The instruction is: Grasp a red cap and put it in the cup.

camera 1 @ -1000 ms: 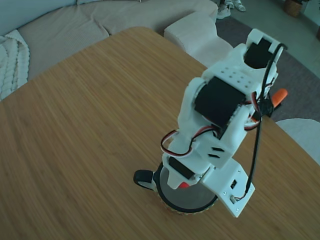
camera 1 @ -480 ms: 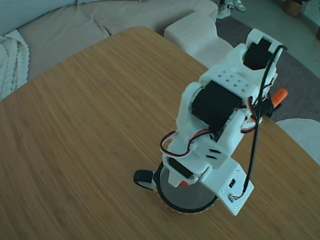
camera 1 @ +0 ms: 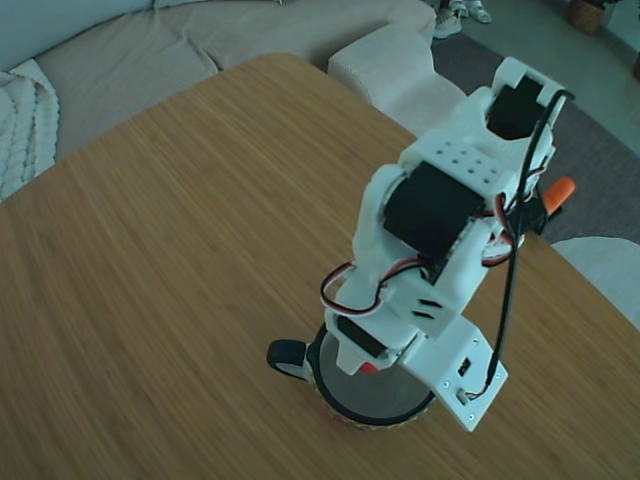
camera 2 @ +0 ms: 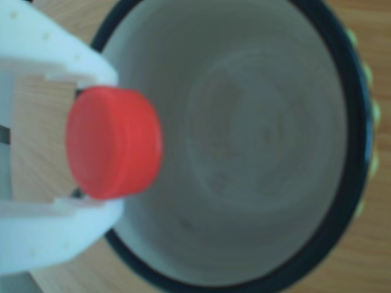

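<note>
The red cap (camera 2: 113, 143) is sitting pinched between the two white fingers (camera 2: 46, 55), hanging just over the cup's (camera 2: 342, 79) black rim at its open grey mouth. The arm (camera 1: 440, 210) is leaning down over the cup (camera 1: 345, 405) on the wooden table (camera 1: 170, 250).

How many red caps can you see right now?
1: the red cap is gripped between the white jaws above the mug mouth. Others may be hidden behind the arm in the fixed view.
</note>
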